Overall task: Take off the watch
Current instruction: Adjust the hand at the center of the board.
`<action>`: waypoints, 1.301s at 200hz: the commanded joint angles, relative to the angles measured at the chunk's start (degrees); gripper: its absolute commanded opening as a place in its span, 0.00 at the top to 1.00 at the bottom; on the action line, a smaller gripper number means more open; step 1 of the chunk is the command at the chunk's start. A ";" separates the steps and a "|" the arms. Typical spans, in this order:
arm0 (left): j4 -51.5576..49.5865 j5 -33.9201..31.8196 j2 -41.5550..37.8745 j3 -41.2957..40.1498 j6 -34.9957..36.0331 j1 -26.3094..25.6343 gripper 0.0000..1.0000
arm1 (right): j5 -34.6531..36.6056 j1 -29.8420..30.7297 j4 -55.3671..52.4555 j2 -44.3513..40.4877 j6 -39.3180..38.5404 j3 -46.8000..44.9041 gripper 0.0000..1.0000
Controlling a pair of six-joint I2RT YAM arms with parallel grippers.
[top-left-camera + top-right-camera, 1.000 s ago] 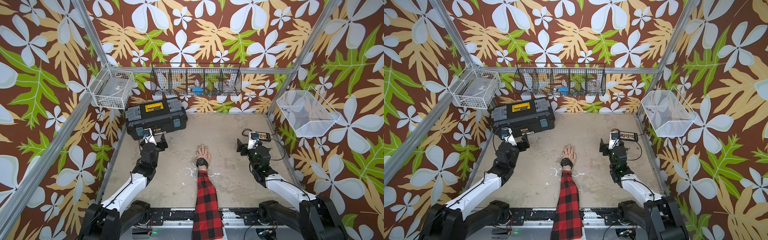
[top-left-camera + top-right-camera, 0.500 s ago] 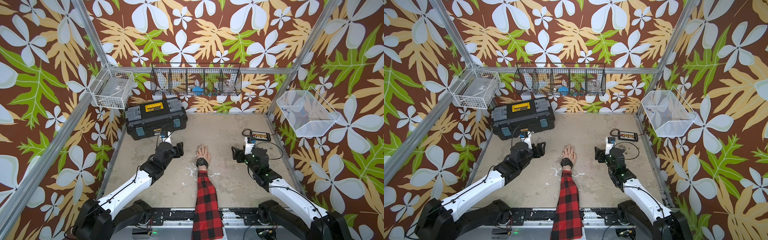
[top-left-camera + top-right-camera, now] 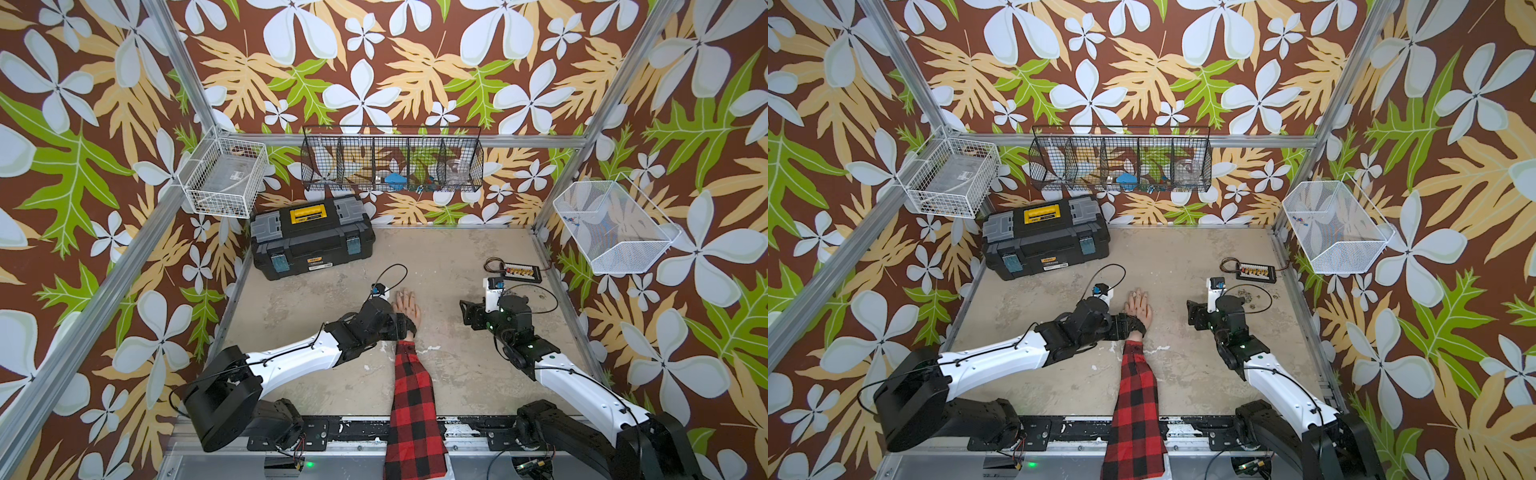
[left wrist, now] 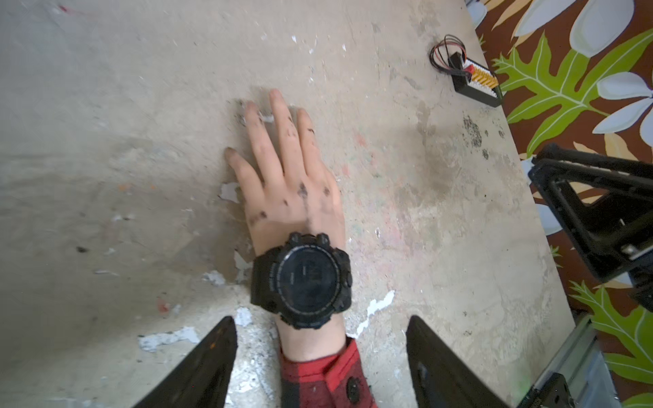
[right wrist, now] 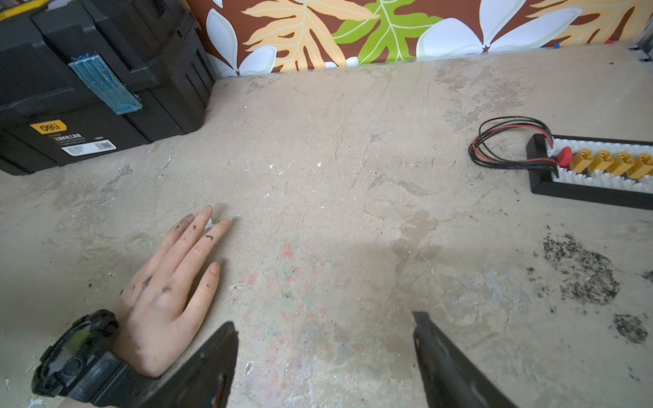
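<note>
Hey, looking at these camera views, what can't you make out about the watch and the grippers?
- The watch clasp: under the wrist, hidden in every view.
- Watch face readout: left wrist view, dark and blurred.
- Watch in both top views: lost against the black left gripper over it.
- Contents of the black wire basket: top views, too small behind mesh.
- Bases of the right gripper fingers: right wrist view, cut by the bottom edge.

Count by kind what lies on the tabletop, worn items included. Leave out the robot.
Watch: 1
Forearm with hand: 1
Toolbox: 1
Connector board: 1
Total: 4
</note>
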 commanded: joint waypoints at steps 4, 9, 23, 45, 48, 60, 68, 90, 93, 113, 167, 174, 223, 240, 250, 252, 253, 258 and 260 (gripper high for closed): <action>-0.89 2.60 3.54 2.17 -3.10 -1.43 0.23 | -0.08 0.04 0.61 0.27 -1.94 0.07 0.19; -1.20 2.60 4.28 2.60 -3.28 -1.77 0.23 | -0.03 0.04 0.64 0.34 -2.08 -0.02 0.19; -2.28 2.49 5.84 3.56 -3.88 -2.56 0.23 | -0.24 0.04 0.90 0.52 -2.21 -0.01 0.19; -4.66 0.02 7.12 4.33 -5.22 -3.88 0.22 | -0.72 0.04 1.00 0.97 -2.26 0.16 0.18; -4.81 -0.22 7.16 4.29 -5.35 -4.01 0.22 | -0.78 0.04 1.07 1.03 -2.29 0.24 0.18; -5.10 -0.70 7.59 3.99 -5.84 -4.22 0.21 | -1.01 0.04 1.26 1.18 -2.30 0.28 0.18; -5.55 -0.80 8.18 3.98 -6.11 -4.23 0.21 | -1.11 0.03 1.34 1.22 -2.30 0.29 0.18; -6.55 -1.32 9.48 3.95 -6.44 -4.39 0.21 | -1.08 0.04 1.34 1.38 -2.38 0.10 0.17; -6.52 -1.45 9.45 3.83 -6.53 -4.42 0.21 | -1.08 0.04 1.30 1.32 -2.39 0.00 0.17; -6.40 -2.43 10.59 4.08 -6.05 -4.40 0.20 | -1.17 0.03 1.60 1.52 -2.39 -0.16 0.17; -6.82 -2.83 17.00 8.83 -4.80 -4.42 0.20 | -1.27 0.04 1.25 1.81 -2.39 0.08 0.17; -6.88 -3.07 17.60 9.36 -4.60 -4.41 0.20 | -1.27 0.01 1.12 1.79 -2.38 0.02 0.17; -7.07 -3.45 20.82 11.19 -4.21 -4.40 0.22 | -1.51 0.04 0.77 1.35 -2.13 -0.01 0.17; -7.13 -3.77 21.25 10.85 -4.31 -4.40 0.22 | -1.69 -0.01 0.74 1.23 -1.96 -0.01 0.17; -6.97 -3.97 21.48 10.67 -4.27 -4.40 0.23 | -1.77 0.04 0.70 1.23 -1.90 0.07 0.17; -7.02 -4.10 21.48 10.66 -4.23 -4.35 0.24 | -1.74 0.04 0.68 1.22 -1.87 0.03 0.17; -7.03 -4.08 21.49 10.62 -4.21 -4.39 0.24 | -1.74 0.04 0.66 1.22 -1.91 0.05 0.17; -6.96 -4.28 21.56 10.56 -4.18 -4.42 0.24 | -1.86 0.04 0.65 1.23 -1.86 0.02 0.17; -6.95 -4.34 21.57 10.50 -4.18 -4.42 0.24 | -1.83 0.04 0.64 1.22 -1.86 0.11 0.17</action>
